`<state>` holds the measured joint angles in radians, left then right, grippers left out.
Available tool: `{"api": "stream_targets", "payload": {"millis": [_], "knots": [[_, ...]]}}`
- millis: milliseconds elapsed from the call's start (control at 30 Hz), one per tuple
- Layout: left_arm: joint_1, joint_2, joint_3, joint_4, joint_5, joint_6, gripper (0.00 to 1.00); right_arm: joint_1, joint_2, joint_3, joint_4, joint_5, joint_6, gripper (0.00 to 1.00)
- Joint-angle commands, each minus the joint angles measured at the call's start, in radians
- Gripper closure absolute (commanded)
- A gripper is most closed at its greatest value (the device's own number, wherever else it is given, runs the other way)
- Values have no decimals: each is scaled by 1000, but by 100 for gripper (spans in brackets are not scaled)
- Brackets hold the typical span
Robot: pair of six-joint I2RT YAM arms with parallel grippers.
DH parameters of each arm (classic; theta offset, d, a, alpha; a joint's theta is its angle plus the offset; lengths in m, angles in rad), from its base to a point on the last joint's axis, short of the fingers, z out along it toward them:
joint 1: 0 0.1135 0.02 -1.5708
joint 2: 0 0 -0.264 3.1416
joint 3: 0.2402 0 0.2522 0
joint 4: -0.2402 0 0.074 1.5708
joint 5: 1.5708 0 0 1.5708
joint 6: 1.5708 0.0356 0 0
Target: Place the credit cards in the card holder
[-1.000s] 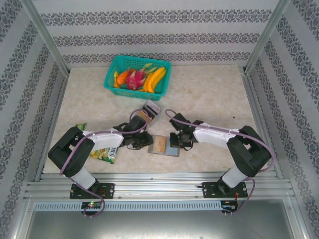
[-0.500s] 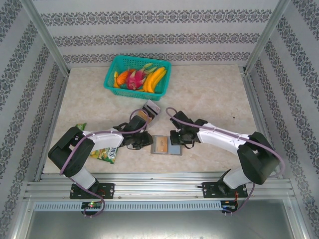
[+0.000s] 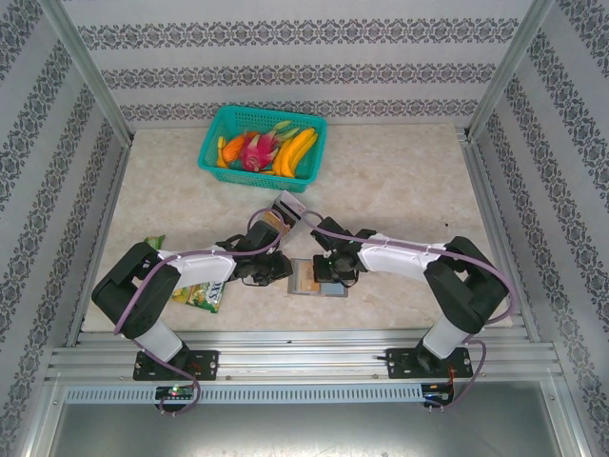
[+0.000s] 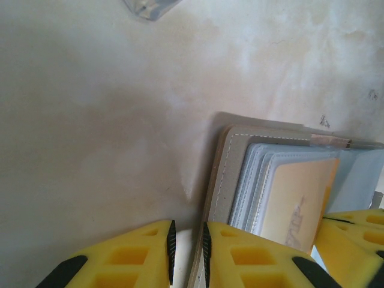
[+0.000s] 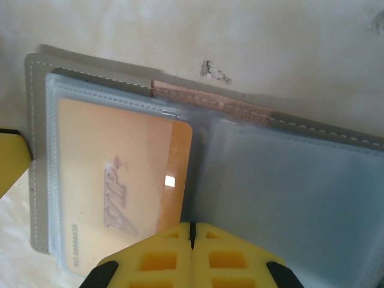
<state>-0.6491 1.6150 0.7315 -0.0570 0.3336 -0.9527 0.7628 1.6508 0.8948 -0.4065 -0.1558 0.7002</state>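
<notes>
Card holder lies open on the bench between the two arms, with a tan-orange credit card in its left sleeve. Right gripper, clenched tight, sits over its middle. Left gripper, jaws narrowly parted, straddles its left edge; I cannot tell whether it grasps.

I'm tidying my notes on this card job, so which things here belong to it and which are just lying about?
Job: card holder, orange card in its sleeve, left pincer, right pincer.
Lying about: fruit basket, snack packet.
</notes>
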Motion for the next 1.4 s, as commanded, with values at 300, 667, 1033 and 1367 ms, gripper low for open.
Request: {"api": "stream_targets", "payload": {"millis": [300,667,1033,1367], "knots": [[-20,1,10,-3,18,15,77,27,-31,54,-31,25,-20,98],[-20,-9,12,-6,4,16,76,-79,-234,-33,-236,221,-78,66],[-20,-9,11,-13,5,17,76,-132,-137,-80,-132,78,-9,64],[-21,-1,17,-18,7,19,76,-117,-77,-90,-89,47,-2,71]]}}
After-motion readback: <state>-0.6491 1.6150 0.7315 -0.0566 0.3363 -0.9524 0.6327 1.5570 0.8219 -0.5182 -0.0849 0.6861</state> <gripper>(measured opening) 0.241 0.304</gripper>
